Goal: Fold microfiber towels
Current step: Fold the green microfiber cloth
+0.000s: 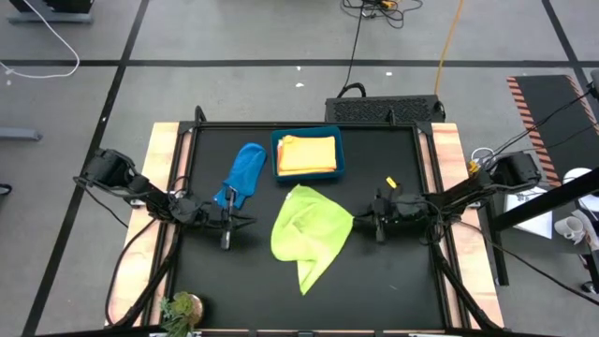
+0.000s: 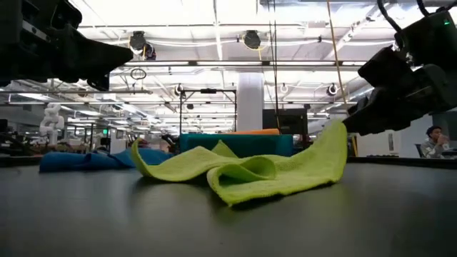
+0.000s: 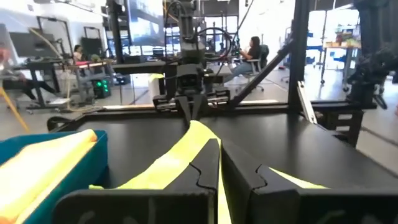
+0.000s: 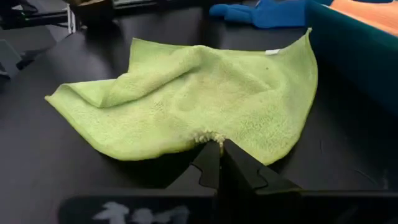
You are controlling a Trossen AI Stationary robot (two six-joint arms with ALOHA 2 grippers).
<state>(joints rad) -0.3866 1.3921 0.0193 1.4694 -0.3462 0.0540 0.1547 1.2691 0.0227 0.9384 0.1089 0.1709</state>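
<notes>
A lime green towel (image 1: 309, 234) lies crumpled on the black table, and it also shows in the low view (image 2: 264, 175). My right gripper (image 1: 361, 223) is shut on the towel's right edge. My left gripper (image 1: 245, 222) is shut and empty, left of the green towel and clear of it. A bright blue towel (image 1: 245, 171) lies bunched on the table behind my left gripper. Orange and yellow towels (image 1: 307, 154) lie stacked in the teal bin (image 1: 341, 150) at the far middle. My right gripper pinches the green towel's edge (image 4: 205, 135) between its two fingers. The fingers come nearly level from the table's right side. That edge (image 2: 335, 143) is raised off the table. The rest of the towel lies slack and rumpled on the table.
A small potted plant (image 1: 181, 309) stands at the near left corner. A small yellow tag (image 1: 391, 182) is attached to my right gripper. Bare black table lies near the front edge and at the right of the bin.
</notes>
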